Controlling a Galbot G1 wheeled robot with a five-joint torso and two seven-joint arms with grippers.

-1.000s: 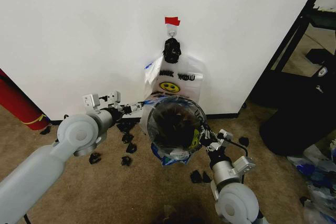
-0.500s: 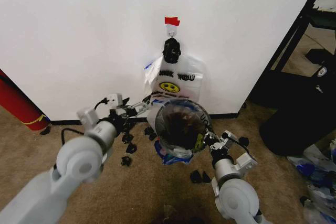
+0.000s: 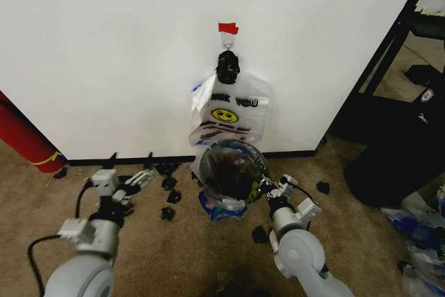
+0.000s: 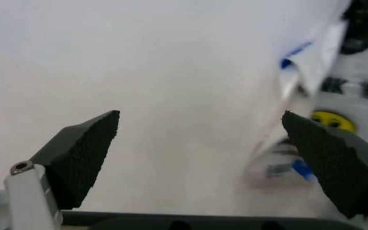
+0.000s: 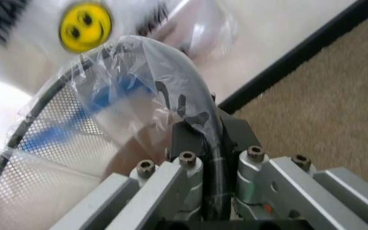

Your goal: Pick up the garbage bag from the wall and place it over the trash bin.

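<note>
The trash bin (image 3: 231, 170) stands on the carpet (image 3: 174, 255) before the wall (image 3: 104, 46), the garbage bag (image 3: 221, 206) draped over its rim (the right gripper (image 3: 265, 189) clamps that rim); the open-jawed left gripper (image 3: 135, 180) sits well left of it.

We see an evenly, brightly lit room; the white wall (image 3: 104, 46) reads almost shadowless, with only a soft shadow beside the hanging white bag (image 3: 233, 113). Straight lines bow toward the head view's edges. In the left wrist view the wall washes out and the far bag is blurred. In the right wrist view the garbage bag (image 5: 132, 81) glints, and the smiley is clear.
</note>
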